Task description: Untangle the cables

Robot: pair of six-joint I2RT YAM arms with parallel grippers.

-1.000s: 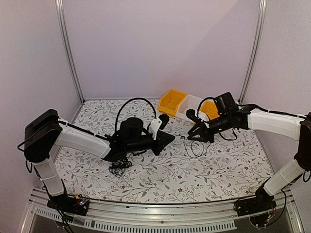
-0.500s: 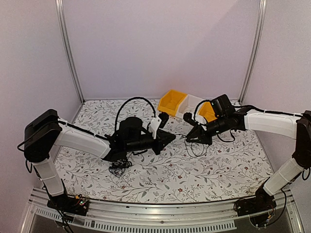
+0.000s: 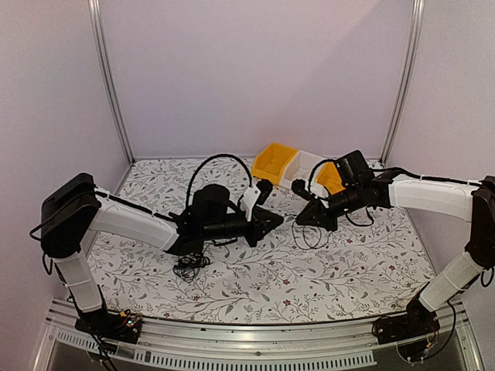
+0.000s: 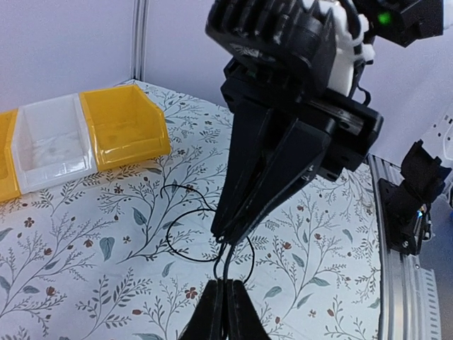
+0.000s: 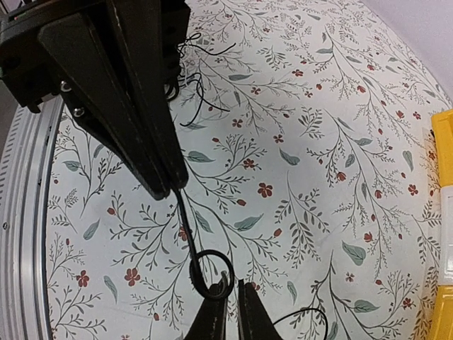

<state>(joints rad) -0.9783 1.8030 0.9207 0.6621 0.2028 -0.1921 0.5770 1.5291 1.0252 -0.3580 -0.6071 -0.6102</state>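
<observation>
Floral table [image 3: 348,267], lilac walls [image 3: 255,77]. Just before the bins [image 3: 271,154] your arms reach inward, tips meeting: the left gripper [image 3: 277,221] pinches a cable [image 5: 185,228] tight; the right gripper [image 3: 300,222] stands narrow at its loop, grip unclear.

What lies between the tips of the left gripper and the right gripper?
A short stretch of thin black cable runs from the left gripper to the right gripper, seen in both wrist views.
</observation>
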